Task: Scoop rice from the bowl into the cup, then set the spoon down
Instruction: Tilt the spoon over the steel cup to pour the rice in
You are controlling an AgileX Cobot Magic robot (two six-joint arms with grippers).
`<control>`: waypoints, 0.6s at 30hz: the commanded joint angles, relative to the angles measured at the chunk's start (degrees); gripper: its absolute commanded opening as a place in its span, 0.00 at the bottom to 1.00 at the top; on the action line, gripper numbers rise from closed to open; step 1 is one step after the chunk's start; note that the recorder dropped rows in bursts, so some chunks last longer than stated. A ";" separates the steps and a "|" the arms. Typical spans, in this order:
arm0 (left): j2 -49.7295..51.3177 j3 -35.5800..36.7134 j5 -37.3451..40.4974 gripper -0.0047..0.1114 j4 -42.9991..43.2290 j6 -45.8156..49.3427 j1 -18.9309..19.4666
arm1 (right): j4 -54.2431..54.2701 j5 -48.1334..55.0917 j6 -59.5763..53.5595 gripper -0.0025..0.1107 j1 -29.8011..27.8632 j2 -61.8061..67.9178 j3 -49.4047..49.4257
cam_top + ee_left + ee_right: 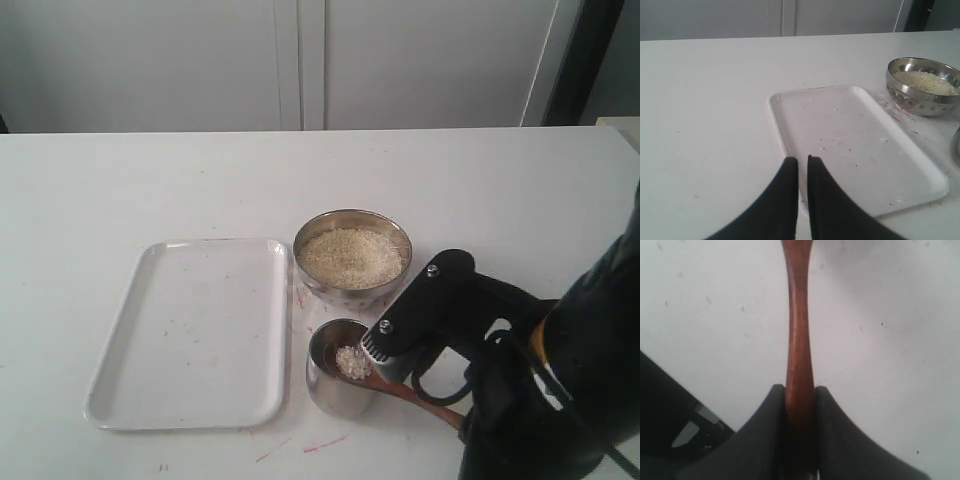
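The steel bowl [345,291] holds a pale mass of rice [352,257] near the middle of the table. Just in front of it stands the small steel cup [328,393]. The wooden spoon [424,397] reaches over the cup's mouth from the right, its oval end carrying a small heap of grains [352,362]. My right gripper [800,391] is shut on the spoon's reddish-brown handle [798,330]. My left gripper [803,160] is held level short of the tray, fingers almost together with nothing between them. The left wrist view also shows the bowl [914,101] and its rice [927,82].
A flat white tray [190,330], speckled with red marks, lies left of the bowl and cup; it also shows in the left wrist view [860,145]. The right arm's black bulk [560,390] fills the front right corner. White cabinets stand behind the table.
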 commanded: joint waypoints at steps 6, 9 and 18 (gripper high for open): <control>0.04 -0.36 -0.21 0.16 -0.55 0.01 -0.38 | -10.02 -1.87 4.23 0.02 0.12 2.40 0.15; 0.04 -0.36 -0.21 0.16 -0.55 0.01 -0.38 | -10.84 -1.87 4.48 0.02 0.12 2.40 0.15; 0.04 -0.36 -0.21 0.16 -0.55 0.01 -0.38 | -18.64 1.57 7.11 0.02 4.09 5.44 0.15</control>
